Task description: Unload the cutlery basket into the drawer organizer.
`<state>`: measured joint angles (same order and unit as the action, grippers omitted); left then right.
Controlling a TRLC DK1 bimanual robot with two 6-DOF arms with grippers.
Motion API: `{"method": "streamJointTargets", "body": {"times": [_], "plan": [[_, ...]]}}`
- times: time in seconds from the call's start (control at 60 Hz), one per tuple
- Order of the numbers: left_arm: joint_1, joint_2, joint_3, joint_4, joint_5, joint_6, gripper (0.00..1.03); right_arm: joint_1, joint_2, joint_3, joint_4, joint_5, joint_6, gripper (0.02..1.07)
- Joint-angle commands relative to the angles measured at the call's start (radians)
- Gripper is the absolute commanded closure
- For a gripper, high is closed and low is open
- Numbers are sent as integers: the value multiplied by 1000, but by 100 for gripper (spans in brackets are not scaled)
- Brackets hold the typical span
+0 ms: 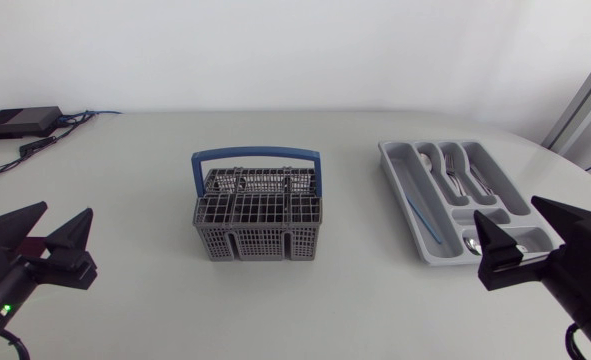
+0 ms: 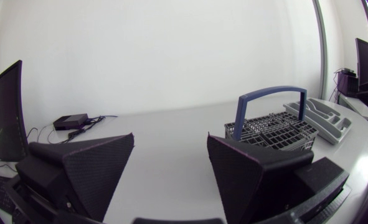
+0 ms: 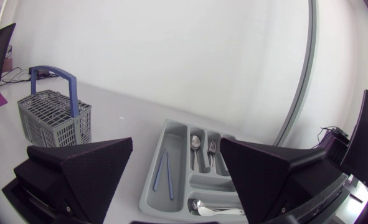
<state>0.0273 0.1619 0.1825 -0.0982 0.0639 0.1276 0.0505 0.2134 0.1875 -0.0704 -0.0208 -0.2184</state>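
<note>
White table [image 1: 125, 170] carries the grey, blue-handled cutlery basket [image 1: 257, 225] at its middle; what is inside it is hard to make out. The grey drawer organizer [image 1: 395, 175] lies well to its right. Left gripper [image 1: 68, 208] and right gripper [image 1: 507, 208] hover near the front, fingers spread, holding nothing. Spoons and forks [image 1: 455, 170] and thin blue sticks [image 1: 422, 215] lie in the organizer.
</note>
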Motion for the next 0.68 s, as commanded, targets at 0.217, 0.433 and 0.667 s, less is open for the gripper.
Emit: {"method": "streamJointTargets", "body": {"times": [0.217, 0.433, 0.667], "plan": [[-22, -124, -142, 77, -50, -102, 4, -39, -161, -146, 56, 18, 173, 6], [-27, -162, -183, 98, -64, -128, 4, -51, -213, -187, 70, 21, 218, 6], [-27, -162, -183, 98, -64, -128, 4, -51, -213, -187, 70, 21, 218, 6]]}}
